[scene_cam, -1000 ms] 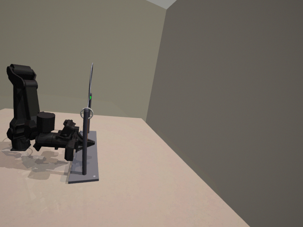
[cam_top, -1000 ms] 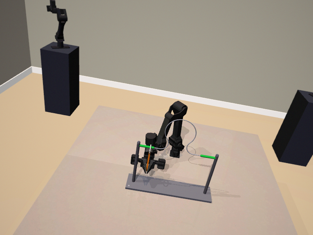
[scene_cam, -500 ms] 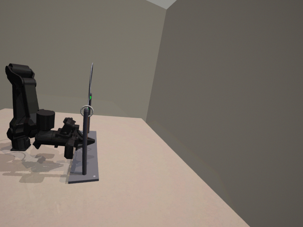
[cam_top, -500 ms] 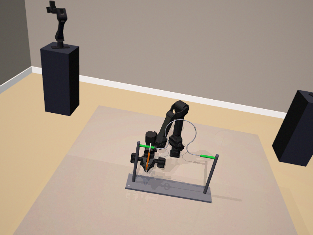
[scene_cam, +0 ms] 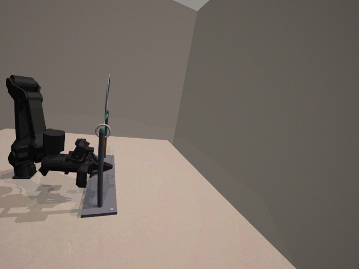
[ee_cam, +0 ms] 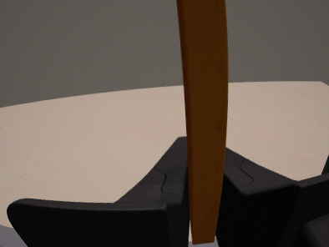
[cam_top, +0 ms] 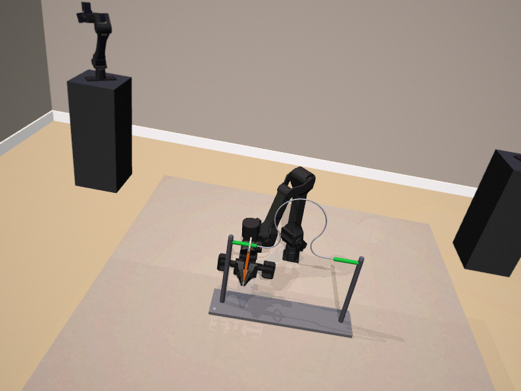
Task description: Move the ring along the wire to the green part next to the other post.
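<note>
Matte beige tabletop (cam_top: 139, 319) (scene_cam: 173, 231) (ee_cam: 83, 146), smooth pale ring (cam_top: 250, 245) (scene_cam: 95, 131) around slim wire (cam_top: 325, 214) (scene_cam: 107, 95), angular black hand (cam_top: 243, 283) (scene_cam: 111, 166) (ee_cam: 190, 144) pinching flat orange handle (cam_top: 246, 264) (ee_cam: 206, 104).

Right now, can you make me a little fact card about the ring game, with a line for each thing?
ring: around the green part of the wire near one post
orange handle: hanging down from the ring, between the gripper's fingers
gripper: shut on the handle
grey wire: loops up high between the green parts
other green part: no ring on it
base: flat, holding both posts up
</note>
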You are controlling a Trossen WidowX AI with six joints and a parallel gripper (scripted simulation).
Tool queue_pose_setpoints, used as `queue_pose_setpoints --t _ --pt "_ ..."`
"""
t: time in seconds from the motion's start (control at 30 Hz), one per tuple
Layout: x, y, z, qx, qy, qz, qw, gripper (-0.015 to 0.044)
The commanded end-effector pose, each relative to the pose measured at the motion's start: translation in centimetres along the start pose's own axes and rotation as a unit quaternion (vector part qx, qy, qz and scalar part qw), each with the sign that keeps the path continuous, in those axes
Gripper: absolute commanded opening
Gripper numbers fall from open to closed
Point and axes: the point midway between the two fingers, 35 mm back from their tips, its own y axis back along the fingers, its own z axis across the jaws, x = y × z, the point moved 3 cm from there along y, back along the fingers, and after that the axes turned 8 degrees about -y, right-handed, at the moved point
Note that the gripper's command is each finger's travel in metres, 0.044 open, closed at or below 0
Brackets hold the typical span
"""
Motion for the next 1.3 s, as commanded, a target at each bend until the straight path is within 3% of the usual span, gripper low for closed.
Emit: queue_pose_setpoints --t 0.0,1.27 --pt "0.0 0.0 0.0 0.0 -0.001 0.0 1.0 -0.015" --pt "0.5 0.0 3.6 -0.001 -0.014 -0.002 1.0 -0.015"
